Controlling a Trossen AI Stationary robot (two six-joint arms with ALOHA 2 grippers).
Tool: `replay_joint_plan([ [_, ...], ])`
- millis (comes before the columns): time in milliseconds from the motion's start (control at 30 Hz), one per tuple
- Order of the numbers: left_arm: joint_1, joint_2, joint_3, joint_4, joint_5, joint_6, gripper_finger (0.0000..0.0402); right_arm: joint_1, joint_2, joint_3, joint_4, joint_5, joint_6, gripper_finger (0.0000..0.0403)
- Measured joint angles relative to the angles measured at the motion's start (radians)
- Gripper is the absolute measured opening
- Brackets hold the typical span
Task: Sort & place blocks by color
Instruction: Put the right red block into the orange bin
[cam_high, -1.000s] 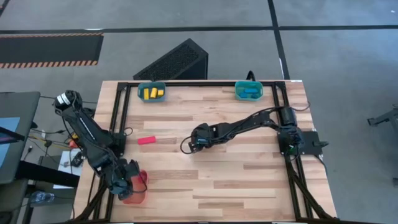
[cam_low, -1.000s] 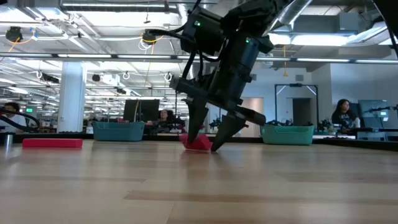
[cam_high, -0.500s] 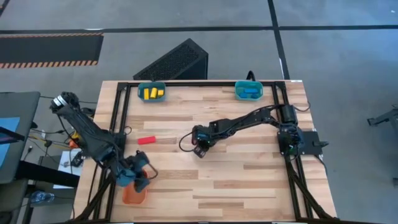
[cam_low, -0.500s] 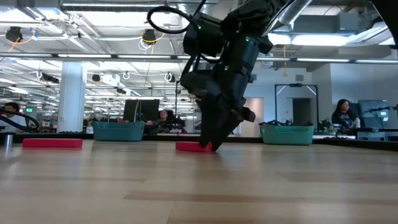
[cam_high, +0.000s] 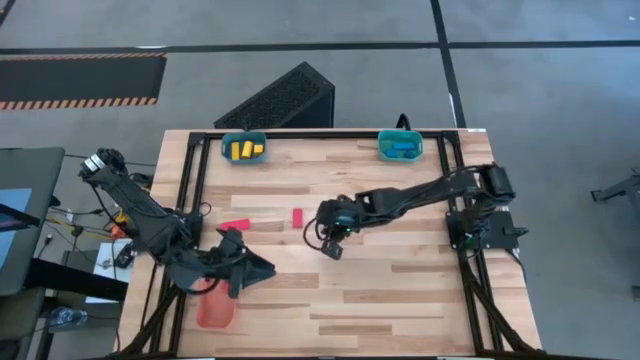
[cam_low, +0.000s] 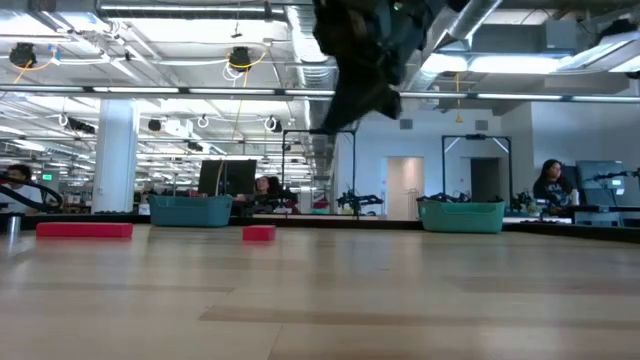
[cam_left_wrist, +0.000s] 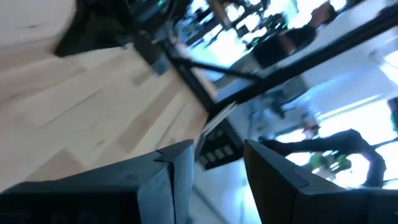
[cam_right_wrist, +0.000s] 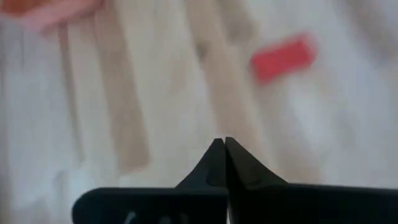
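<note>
Two red blocks lie flat on the wooden table: a bar (cam_high: 237, 225) (cam_low: 84, 230) and a shorter one (cam_high: 297, 217) (cam_low: 258, 233) (cam_right_wrist: 283, 58). My right gripper (cam_high: 333, 248) (cam_right_wrist: 224, 142) hangs shut and empty above the table, just right of the short red block and clear of it. My left gripper (cam_high: 250, 268) (cam_left_wrist: 217, 152) stands open near the table's left front, with nothing between its fingers. Yellow blocks (cam_high: 244, 150) sit in the far-left teal tray, blue blocks (cam_high: 402, 147) in the far-right one.
A red-orange tray (cam_high: 215, 312) sits at the front left corner, beside my left gripper. The two teal trays (cam_low: 190, 210) (cam_low: 460, 215) stand along the far edge. Black frame rails (cam_high: 195, 190) run along the table's left and right sides. People sit in the room beyond.
My right gripper has shut without keeping the short red block and has risen off the table. The block has slid toward the table's left and lies free. My left gripper has moved from over the red-orange tray toward the table's middle.
</note>
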Motion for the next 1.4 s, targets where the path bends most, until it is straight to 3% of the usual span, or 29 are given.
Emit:
replay_joint_plan([
  [133,0.000,0.000,0.000,0.143,-0.043,0.052,0.0124,-0.011,0.019,0.000,0.183,0.170,-0.167,0.0021],
  [200,0.001,0.000,0.000,0.219,-0.112,0.081,0.0124,-0.054,0.093,0.012,0.409,0.135,-0.242,0.0052],
  [267,0.013,-0.007,0.000,0.265,-0.180,0.080,0.0123,-0.099,0.195,0.080,0.487,0.056,-0.265,0.0091],
  [433,0.027,-0.044,0.000,0.317,-0.187,0.064,0.0123,-0.151,0.383,0.342,0.207,-0.030,-0.363,0.0206],
  [600,0.040,-0.044,0.000,0.317,-0.203,0.149,0.0123,-0.150,0.495,0.503,-0.111,-0.011,-0.504,0.0319],
  [733,0.102,-0.047,0.000,0.295,-0.147,0.148,0.0123,-0.145,0.538,0.566,-0.212,0.039,-0.513,0.0389],
  [867,0.153,-0.051,0.000,0.296,-0.032,0.140,0.0123,-0.147,0.580,0.574,-0.217,0.052,-0.535,0.0380],
  [1100,0.213,-0.059,-0.001,0.243,0.065,0.138,0.0123,-0.148,0.616,0.581,-0.238,0.046,-0.462,0.0369],
  [1333,0.278,-0.131,-0.001,0.077,0.067,0.104,0.0123,-0.148,0.601,0.576,-0.220,0.015,-0.456,0.0267],
  [1400,0.291,-0.163,-0.001,0.033,0.063,0.092,0.0123,-0.153,0.592,0.573,-0.215,0.011,-0.460,0.0263],
])
